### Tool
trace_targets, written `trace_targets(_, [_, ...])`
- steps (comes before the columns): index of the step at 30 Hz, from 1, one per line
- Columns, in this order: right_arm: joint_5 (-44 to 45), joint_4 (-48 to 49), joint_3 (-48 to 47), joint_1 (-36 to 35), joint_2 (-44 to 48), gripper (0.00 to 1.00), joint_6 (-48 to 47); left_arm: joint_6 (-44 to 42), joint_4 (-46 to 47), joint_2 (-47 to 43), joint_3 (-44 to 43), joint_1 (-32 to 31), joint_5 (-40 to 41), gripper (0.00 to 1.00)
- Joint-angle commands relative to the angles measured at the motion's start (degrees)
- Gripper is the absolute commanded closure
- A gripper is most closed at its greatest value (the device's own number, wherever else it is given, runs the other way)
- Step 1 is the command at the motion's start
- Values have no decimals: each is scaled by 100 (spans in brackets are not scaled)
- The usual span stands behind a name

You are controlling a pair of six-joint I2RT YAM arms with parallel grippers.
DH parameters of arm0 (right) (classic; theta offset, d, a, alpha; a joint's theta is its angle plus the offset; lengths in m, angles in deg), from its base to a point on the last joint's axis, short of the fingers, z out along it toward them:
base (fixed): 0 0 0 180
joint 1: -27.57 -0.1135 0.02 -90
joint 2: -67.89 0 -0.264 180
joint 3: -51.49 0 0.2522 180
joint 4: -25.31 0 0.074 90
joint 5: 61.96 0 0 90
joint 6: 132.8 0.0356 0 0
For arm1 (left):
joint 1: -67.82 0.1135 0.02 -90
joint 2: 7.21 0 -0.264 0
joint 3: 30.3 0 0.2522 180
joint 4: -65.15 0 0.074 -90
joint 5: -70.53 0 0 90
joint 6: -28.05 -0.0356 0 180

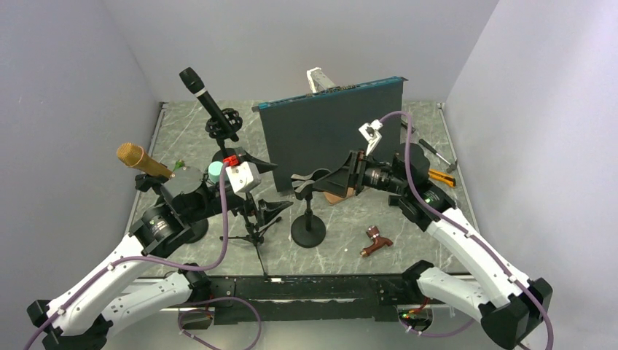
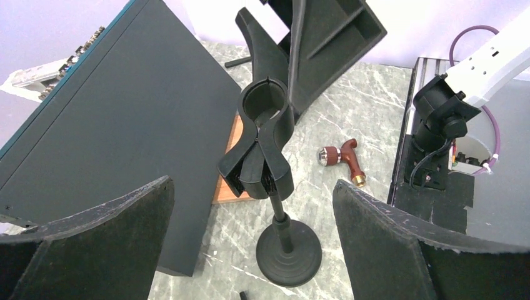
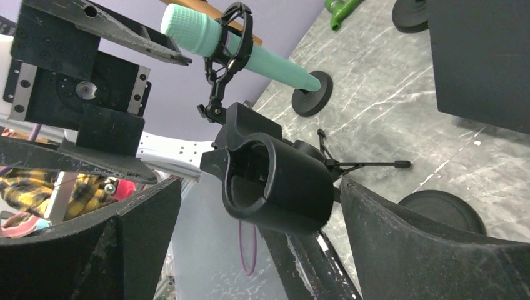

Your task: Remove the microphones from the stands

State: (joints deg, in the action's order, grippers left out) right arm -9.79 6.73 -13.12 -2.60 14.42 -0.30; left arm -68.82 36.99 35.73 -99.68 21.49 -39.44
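Observation:
A black desk stand (image 1: 308, 232) in the middle of the table carries an empty black clip (image 1: 300, 182); no microphone is in it. It also shows in the left wrist view (image 2: 262, 147). My right gripper (image 1: 315, 177) is open with the clip (image 3: 275, 184) between its fingers. My left gripper (image 1: 268, 187) is open and empty, just left of this stand. A black microphone (image 1: 200, 91) sits in a shock mount on a stand at the back left. A gold microphone (image 1: 142, 160) is on a stand at far left. A teal microphone (image 3: 237, 47) sits in a shock mount.
A dark teal board (image 1: 335, 124) stands upright behind the middle stand, with a wooden block (image 2: 228, 178) at its foot. A brown-red nozzle (image 1: 375, 242) lies front right of the stand base. Hand tools (image 1: 437, 157) lie at the back right.

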Motion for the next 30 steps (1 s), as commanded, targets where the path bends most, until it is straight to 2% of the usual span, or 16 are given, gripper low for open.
trace_targets(1, [468,144,-337,-307,-208,0,-95,-78,261,-58,-6,-16,70,1])
trace_targets(7, [592,246,-128,-396,-550,14,158,-62,258,-65,-10,-9,20,1])
trace_targets(12, [740,152,270,-410,-636,35,221,-44,231,-59,-35,-17,-24,1])
trace_targets(17, [765,246,834,-417,-608,62,306,-56,242,-84,-21,-12,-10,1])
trace_targets(24, [615,690,1353,-419,-677,69,429,-17,270,-71,-17,-16,-55,1])
trace_targets(28, [719,725,1069,-425,-666,80,409,-16,283,-67,5,-13,-23,0])
trace_targets(30, [1069,536,878,-402,-532,85,319,-39,265,-72,-1,-17,4,1])
